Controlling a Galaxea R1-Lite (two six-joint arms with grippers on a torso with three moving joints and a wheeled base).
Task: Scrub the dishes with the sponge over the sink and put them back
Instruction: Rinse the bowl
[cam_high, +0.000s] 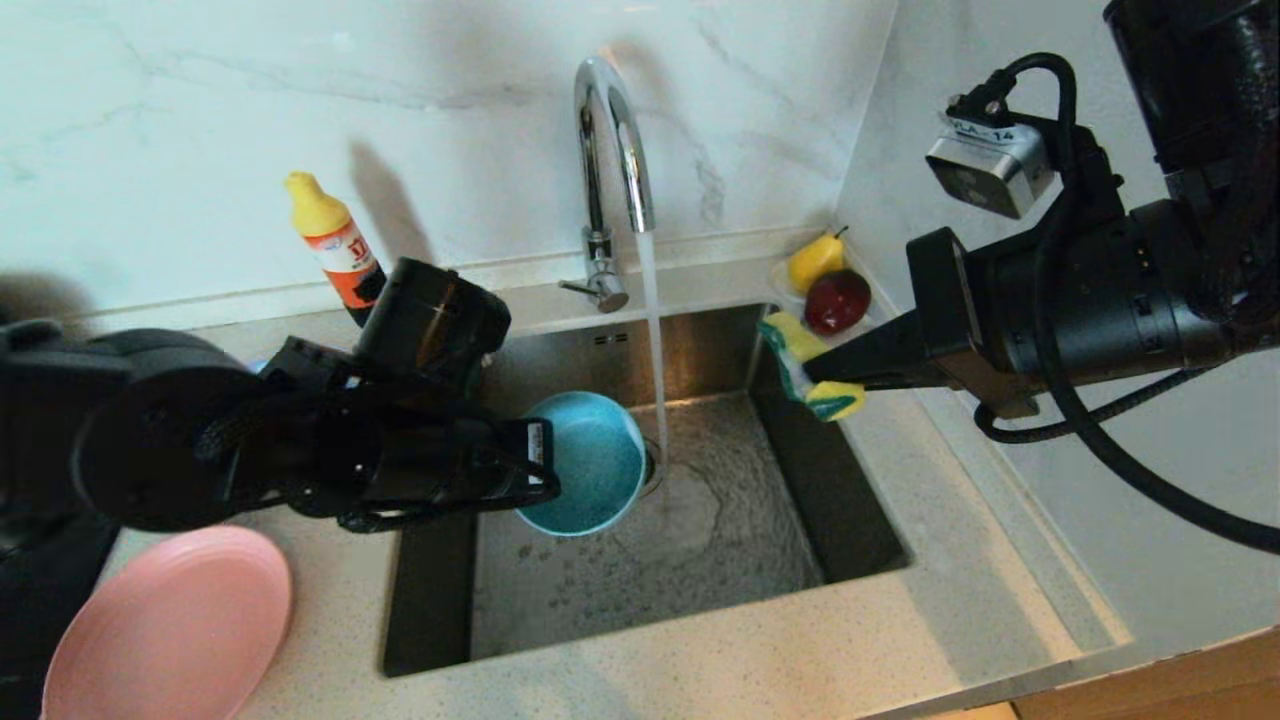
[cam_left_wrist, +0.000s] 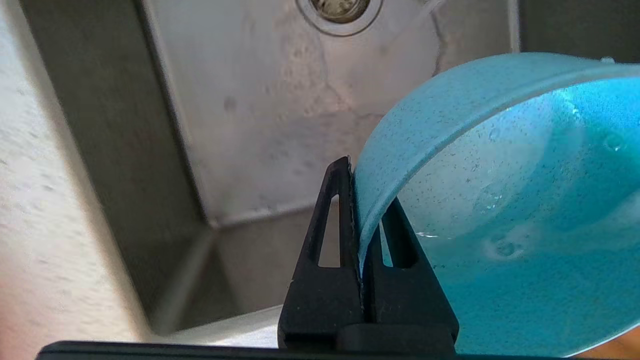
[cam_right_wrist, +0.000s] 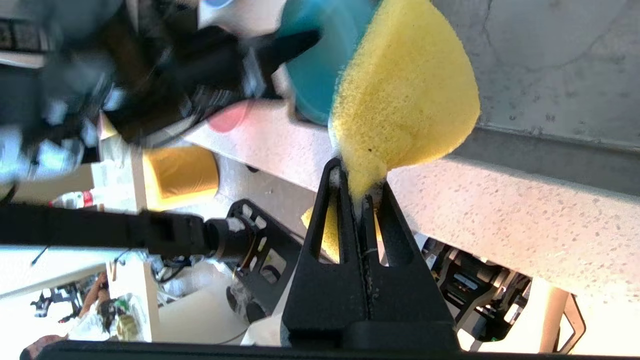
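bright even light; bottle (cam_high: 335, 250) casts wall shadow; left arm (cam_high: 200, 440) motion-blurred

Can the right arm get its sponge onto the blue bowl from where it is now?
Probably yes. The right gripper pinches the yellow sponge above the steel sink, and only running water separates it from the teal bowl gripped by the left gripper.

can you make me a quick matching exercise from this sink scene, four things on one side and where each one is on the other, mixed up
Things:
1. teal bowl
2. sponge
3. pink plate
4. yellow pear

Places:
A. on the counter left of the sink
B. pinched by its rim in the left gripper, over the basin
C. in the corner behind the sink, beside a red fruit
D. clamped in the right gripper, above the sink's right edge

Pairs: 1-B, 2-D, 3-A, 4-C
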